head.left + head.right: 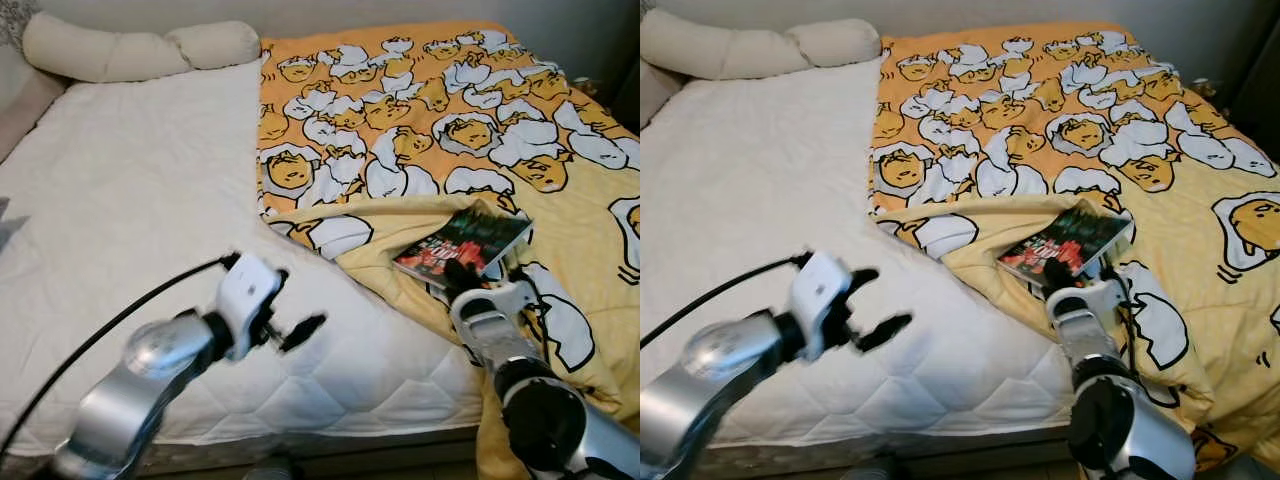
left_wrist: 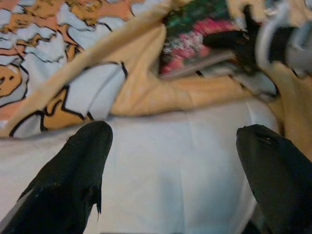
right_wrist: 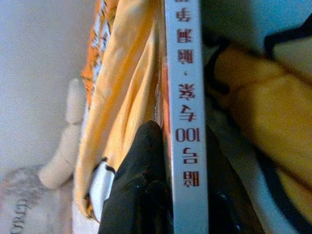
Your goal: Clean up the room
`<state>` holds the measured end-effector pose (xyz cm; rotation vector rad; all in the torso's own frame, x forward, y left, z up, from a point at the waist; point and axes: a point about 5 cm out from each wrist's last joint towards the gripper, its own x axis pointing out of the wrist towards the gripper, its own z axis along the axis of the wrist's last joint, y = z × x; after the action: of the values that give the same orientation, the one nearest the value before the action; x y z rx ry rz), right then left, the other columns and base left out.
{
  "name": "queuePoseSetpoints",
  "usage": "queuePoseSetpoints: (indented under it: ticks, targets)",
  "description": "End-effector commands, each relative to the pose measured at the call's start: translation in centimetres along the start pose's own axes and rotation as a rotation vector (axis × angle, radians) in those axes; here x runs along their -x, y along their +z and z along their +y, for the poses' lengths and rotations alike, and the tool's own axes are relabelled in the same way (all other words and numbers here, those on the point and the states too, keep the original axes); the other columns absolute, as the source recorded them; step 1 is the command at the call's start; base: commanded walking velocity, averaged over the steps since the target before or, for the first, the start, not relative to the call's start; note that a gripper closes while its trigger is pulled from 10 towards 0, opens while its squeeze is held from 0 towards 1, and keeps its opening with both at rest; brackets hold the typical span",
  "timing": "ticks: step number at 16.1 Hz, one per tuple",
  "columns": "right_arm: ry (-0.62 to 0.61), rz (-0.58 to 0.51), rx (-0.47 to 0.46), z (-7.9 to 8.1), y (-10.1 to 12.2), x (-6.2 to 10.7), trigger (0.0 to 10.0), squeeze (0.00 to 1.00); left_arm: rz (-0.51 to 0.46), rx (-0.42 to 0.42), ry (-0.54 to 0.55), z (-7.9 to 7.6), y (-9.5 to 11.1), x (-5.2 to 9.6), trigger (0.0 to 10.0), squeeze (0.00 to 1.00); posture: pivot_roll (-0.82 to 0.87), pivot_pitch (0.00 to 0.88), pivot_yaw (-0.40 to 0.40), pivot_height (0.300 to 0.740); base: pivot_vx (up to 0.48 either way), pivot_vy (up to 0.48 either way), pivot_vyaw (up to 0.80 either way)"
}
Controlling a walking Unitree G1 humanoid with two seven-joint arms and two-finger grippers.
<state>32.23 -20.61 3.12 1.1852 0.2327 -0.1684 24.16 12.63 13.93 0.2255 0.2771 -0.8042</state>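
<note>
Book [image 1: 465, 243] clean-up is the step in hand, judging by the scene: a paperback with a dark red-and-green cover is held above the yellow cartoon-print blanket [image 1: 430, 110], directly at the tips of the right gripper [image 1: 462, 272]. In the right wrist view the white spine [image 3: 187, 122], with its printed characters, runs between the two black fingers [image 3: 141, 190], one on each face of the book, so the right gripper appears clamped on the book at its near edge, by the spine.

The book looks light and fairly stiff across the spine, but its glossy cover could slide between smooth pads, and a thin paperback held at one edge will likely droop or fan open at the far end. Taking it close to the spine, as here, seems the firmest hold, since the pages are bound there. A fold of blanket lies just beyond the book and partly under it; the soft cloth gives under pressure and could come up with the book if a finger catches it.

The left gripper [image 1: 290, 325] hovers over the bare white mattress [image 1: 130, 200], well to the left of the book, with its fingers spread wide apart and nothing between them. Pillows [image 1: 120, 48] lie far ahead at the head of the bed.
</note>
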Motion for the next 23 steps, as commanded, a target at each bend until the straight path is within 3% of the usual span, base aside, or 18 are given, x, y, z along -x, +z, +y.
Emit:
queuePoseSetpoints:
  ticks: [1, 3, 5, 7, 9, 10, 12, 15, 16, 18, 20, 21, 22, 23]
  targets:
    - [0.063, -0.058, -0.001, 0.4, 1.7, 0.1, 0.0, 0.00, -0.015, 0.009, 0.042, 0.8, 0.0, -0.3, 10.0, 0.00, 0.12, 0.000, 0.047, 0.740, 0.000, 0.000, 0.00]
    - [0.139, -0.048, 0.043, 0.5, 2.2, 0.4, 0.0, 0.00, -0.074, 0.068, 0.081, 1.6, 0.7, -1.3, 10.0, 0.00, 0.08, 0.000, 0.048, 0.740, 0.000, 0.000, 0.00]
    - [0.354, 0.027, 0.146, 2.0, 2.7, 1.3, 0.0, 0.00, -0.174, 0.214, 0.126, 3.2, 2.2, -2.8, 10.0, 0.00, 0.03, 0.000, 0.062, 0.740, 0.000, 0.000, 0.00]
    - [0.578, 0.108, 0.212, 4.8, 2.7, 2.7, 0.0, 0.00, -0.246, 0.352, 0.088, 4.0, 3.5, -3.8, 10.0, 0.00, 0.00, 0.000, 0.074, 0.740, 0.000, 0.000, 0.00]
    - [0.735, 0.178, 0.240, 7.0, 2.7, 3.7, 0.0, 0.00, -0.314, 0.406, 0.036, 4.5, 4.6, -4.3, 10.0, 0.00, -0.01, 0.000, 0.079, 0.740, 0.000, 0.000, 0.00]
    - [0.833, 0.225, 0.258, 8.6, 2.5, 4.5, 0.0, 0.00, -0.369, 0.443, -0.008, 4.9, 5.3, -4.5, 10.0, 1.00, -0.02, 0.000, 0.080, 0.740, 0.000, 0.000, 0.00]
    - [0.996, 0.329, 0.275, 11.2, 1.5, 5.8, 0.0, 0.00, -0.456, 0.539, -0.113, 5.8, 6.4, -4.3, 10.0, 1.00, -0.01, 0.000, 0.077, 0.740, 0.000, 0.000, 0.00]
    - [1.075, 0.401, 0.277, 12.7, 0.7, 6.8, 0.0, 0.00, -0.505, 0.625, -0.180, 6.1, 6.8, -4.4, 10.0, 1.00, -0.01, 0.000, 0.072, 0.740, 0.000, 0.000, 0.00]
    - [1.094, 0.434, 0.276, 13.2, 0.3, 7.1, 0.0, 0.00, -0.559, 0.682, -0.258, 6.0, 7.2, -4.4, 10.0, 0.95, -0.01, 0.000, 0.068, 0.740, 0.000, 0.000, 0.00]
    - [1.100, 0.480, 0.277, 13.3, -0.3, 7.4, 0.0, 0.00, -0.614, 0.715, -0.383, 5.0, 7.6, -4.2, 10.0, 0.00, -0.01, 0.000, 0.065, 0.740, 0.000, 0.000, 0.00]
    - [1.094, 0.490, 0.281, 13.2, -0.4, 7.5, 0.0, 0.00, -0.637, 0.721, -0.425, 4.6, 7.8, -4.0, 10.0, 0.00, -0.01, 0.000, 0.065, 0.740, 0.000, 0.000, 0.00]
    - [1.077, 0.494, 0.286, 13.1, -0.5, 7.5, 0.0, 0.00, -0.656, 0.732, -0.470, 4.3, 7.7, -3.7, 4.4, 0.00, -0.01, 0.000, 0.064, 0.740, 0.000, 0.000, 0.00]
    - [1.074, 0.495, 0.287, 13.0, -0.6, 7.5, 0.0, 0.00, -0.657, 0.734, -0.474, 4.2, 7.7, -3.6, 4.4, 0.00, -0.01, 0.000, 0.064, 0.740, 0.000, 0.000, 0.00]
    - [1.067, 0.494, 0.286, 13.1, -0.6, 7.4, 0.0, 0.00, -0.656, 0.742, -0.475, 4.2, 7.6, -3.7, 0.0, 0.00, -0.01, 0.000, 0.063, 0.740, 0.000, 0.000, 0.00]
